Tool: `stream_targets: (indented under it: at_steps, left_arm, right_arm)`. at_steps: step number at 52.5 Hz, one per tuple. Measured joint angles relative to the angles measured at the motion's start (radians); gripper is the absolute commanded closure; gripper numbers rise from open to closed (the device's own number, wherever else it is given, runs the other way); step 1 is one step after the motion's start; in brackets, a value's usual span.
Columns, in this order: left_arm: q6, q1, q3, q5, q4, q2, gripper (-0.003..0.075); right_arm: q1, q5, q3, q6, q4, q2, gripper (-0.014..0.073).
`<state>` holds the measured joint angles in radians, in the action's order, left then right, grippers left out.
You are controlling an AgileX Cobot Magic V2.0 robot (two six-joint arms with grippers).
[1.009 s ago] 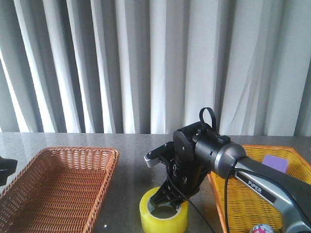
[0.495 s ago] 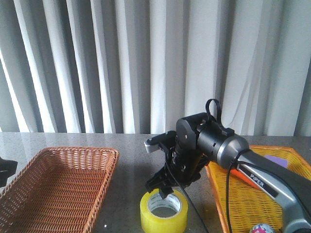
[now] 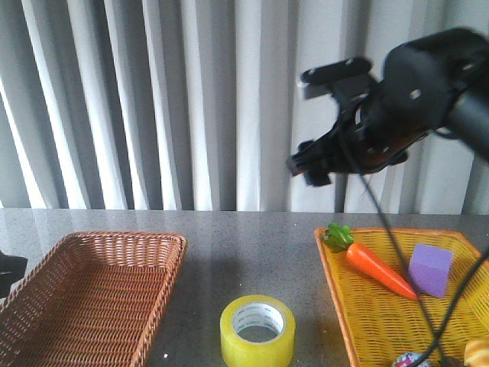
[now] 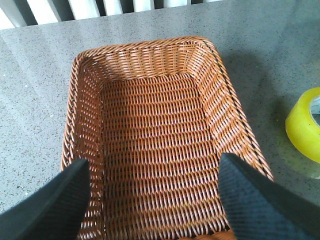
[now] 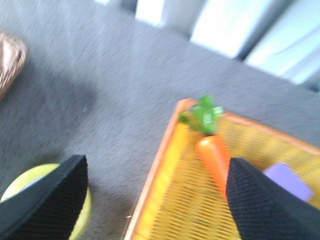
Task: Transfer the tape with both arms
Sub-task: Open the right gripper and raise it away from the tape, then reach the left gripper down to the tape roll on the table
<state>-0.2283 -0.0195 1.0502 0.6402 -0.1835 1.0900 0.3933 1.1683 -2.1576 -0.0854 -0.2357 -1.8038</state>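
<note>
**Q:** Where is the tape, and what are your fingers doing?

**Me:** The tape (image 3: 257, 330) lies flat on the grey table (image 3: 229, 237), core opening up, between the brown wicker basket (image 3: 92, 298) at its 9 o'clock and the yellow basket (image 3: 382, 321) at its 3 o'clock. My right gripper (image 5: 155, 200) is high above the table with its fingers spread wide and nothing between them. My left gripper (image 4: 150, 200) is spread wide too, empty, hanging over the brown basket; in its wrist view the roll shows only as a yellow edge beside the basket's rim.

**Q:** So which step is this?

**Me:** I judge the roll has been set at the halfway spot and my left side should now collect it.

**Q:** How will you do that well?

**Me:** Swing my left arm towards 3 o'clock until the roll sits centred between my pads, come straight down, and pinch across one wall, one finger inside the core. The carrot (image 3: 378, 269) and purple cube (image 3: 430, 269) stay out of it.
</note>
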Motion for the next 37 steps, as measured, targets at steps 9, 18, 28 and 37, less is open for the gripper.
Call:
stream_targets:
  at_steps: [9,18,28,37]
  left_arm:
    - [0.001,0.000,0.000,0.000,-0.036,0.000,0.0197]
    - [0.001,-0.025,0.000,-0.009,-0.048,0.000,0.0197]
    - [0.000,-0.094,0.000,-0.027,-0.050,0.000,0.0197]
    - [-0.016,-0.152,0.032,-0.026,-0.050,0.009,0.0197]
  right_arm:
    - [-0.125,-0.006,0.057,-0.010,-0.010,0.191,0.0222]
    - [-0.276,-0.075,0.265,-0.005,-0.023,0.379,0.0448]
    - [-0.353,-0.157,0.497,0.026,-0.023,0.535,0.0605]
    - [-0.354,-0.180,0.593,0.027,-0.021,0.591,0.0602]
